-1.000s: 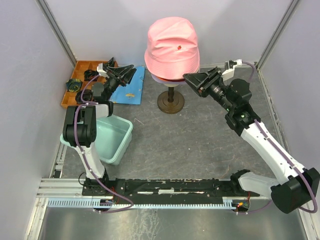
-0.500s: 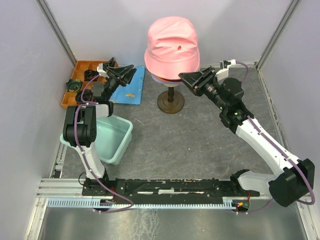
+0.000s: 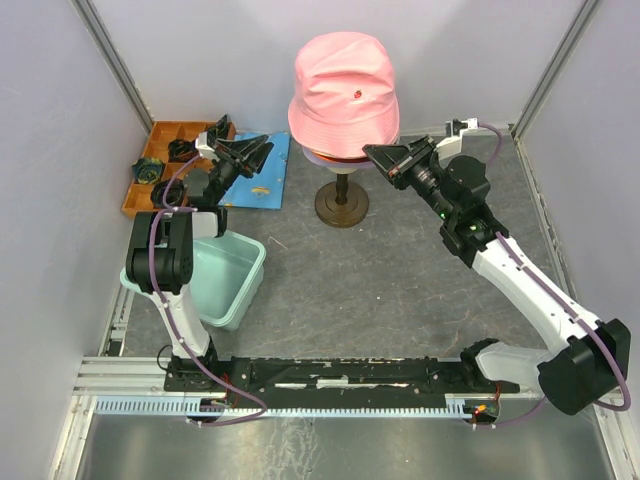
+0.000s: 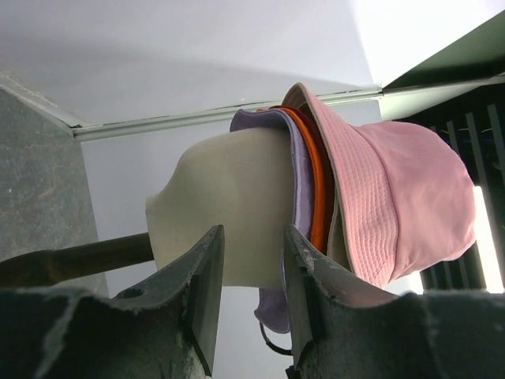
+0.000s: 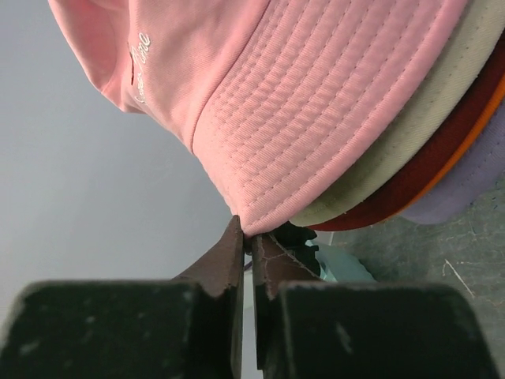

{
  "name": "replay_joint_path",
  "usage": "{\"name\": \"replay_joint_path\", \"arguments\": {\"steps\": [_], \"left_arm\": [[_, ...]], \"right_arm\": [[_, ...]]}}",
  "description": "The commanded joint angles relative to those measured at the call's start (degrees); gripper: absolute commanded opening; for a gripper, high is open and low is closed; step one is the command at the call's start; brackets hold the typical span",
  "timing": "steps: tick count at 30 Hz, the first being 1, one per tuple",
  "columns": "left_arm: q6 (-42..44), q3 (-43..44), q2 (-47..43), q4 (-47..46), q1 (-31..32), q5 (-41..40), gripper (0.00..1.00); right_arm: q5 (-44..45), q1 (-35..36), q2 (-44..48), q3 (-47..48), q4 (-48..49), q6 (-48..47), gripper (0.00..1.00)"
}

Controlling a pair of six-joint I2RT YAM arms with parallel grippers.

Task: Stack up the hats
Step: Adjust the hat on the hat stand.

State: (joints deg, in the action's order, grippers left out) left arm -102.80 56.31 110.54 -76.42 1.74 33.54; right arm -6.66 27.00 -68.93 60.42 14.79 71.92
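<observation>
The hats sit stacked on the cream mannequin head (image 4: 221, 205). The pink hat (image 3: 345, 85) is on top; it also shows in the left wrist view (image 4: 394, 205) and the right wrist view (image 5: 300, 103). Under its brim lie the cream-beige (image 5: 410, 134), dark red (image 5: 426, 170), orange (image 4: 318, 181) and lavender (image 4: 296, 158) brims. My right gripper (image 3: 370, 152) is at the pink brim's right edge, its fingertips (image 5: 246, 229) pinched on the brim's tip. My left gripper (image 3: 262, 150) is open and empty (image 4: 252, 237), well left of the head, pointing at it.
The mannequin's dark round stand (image 3: 342, 205) is at back centre. A blue patterned cloth (image 3: 262, 182) lies under the left gripper. A wooden tray (image 3: 150, 170) with small dark items is at the back left. A teal bin (image 3: 235, 285) stands at the left.
My right gripper was already at the pink hat's brim and closed on its edge. The left gripper shifted very slightly. The hats stayed in place.
</observation>
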Motion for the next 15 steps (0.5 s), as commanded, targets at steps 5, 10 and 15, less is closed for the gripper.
{"name": "replay_joint_path", "arguments": {"steps": [5, 10, 15], "left_arm": [[0.2, 0.1, -1.7, -2.7, 0.0, 0.4, 0.43], [0.5, 0.7, -1.6, -2.0, 0.0, 0.5, 0.43], [0.8, 1.2, -1.6, -1.3, 0.0, 0.7, 0.42]], "right_arm": [[2.7, -0.5, 2.0, 2.6, -2.7, -1.8, 0.00], [0.3, -3.8, 4.0, 0.5, -4.8, -0.9, 0.00], [-7.1, -9.1, 2.3, 1.1, -6.6, 1.4, 0.00]]}}
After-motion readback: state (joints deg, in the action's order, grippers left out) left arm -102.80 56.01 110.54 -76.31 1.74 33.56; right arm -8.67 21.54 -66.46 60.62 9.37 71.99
